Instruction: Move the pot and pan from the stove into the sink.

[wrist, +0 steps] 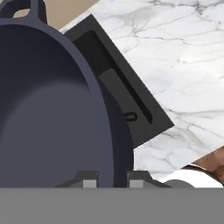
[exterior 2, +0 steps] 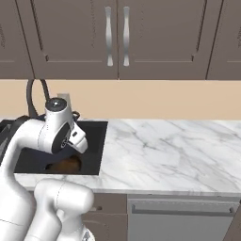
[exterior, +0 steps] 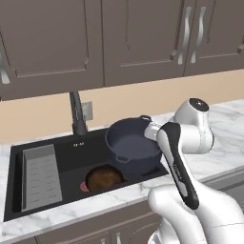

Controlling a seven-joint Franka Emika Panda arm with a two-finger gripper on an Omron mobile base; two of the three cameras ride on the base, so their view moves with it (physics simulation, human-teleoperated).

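The pot [exterior: 132, 145] hung above the right half of the sink [exterior: 66, 157], lifted clear of the basin floor and tipped a little, its open mouth facing up and toward the left base camera. In the hand view the pincer [wrist: 113, 183] sat at the pot's rim, its two tips close together on either side of the wall, so it was clamped on the rim of the pot near one of the small loop handles. Below the pot, on the bottom of the black basin, lay the pan [exterior: 104, 178], its brownish inside showing; its long handle could not be made out, as the pot and the arm covered that part. The ribbed drain tray [exterior: 42, 176] rested in the left part of the basin and the faucet [exterior: 77, 114] stood behind it. The marble surface [exterior 2: 164, 150] stretched off to the right with nothing of the task on it. By that reckoning the work was more than half done: the pan was already in the sink, and the pot had been carried over the basin but not yet set down. What seemed left was to lower the pot beside or partly over the pan without knocking it, release the rim and draw the arm back.
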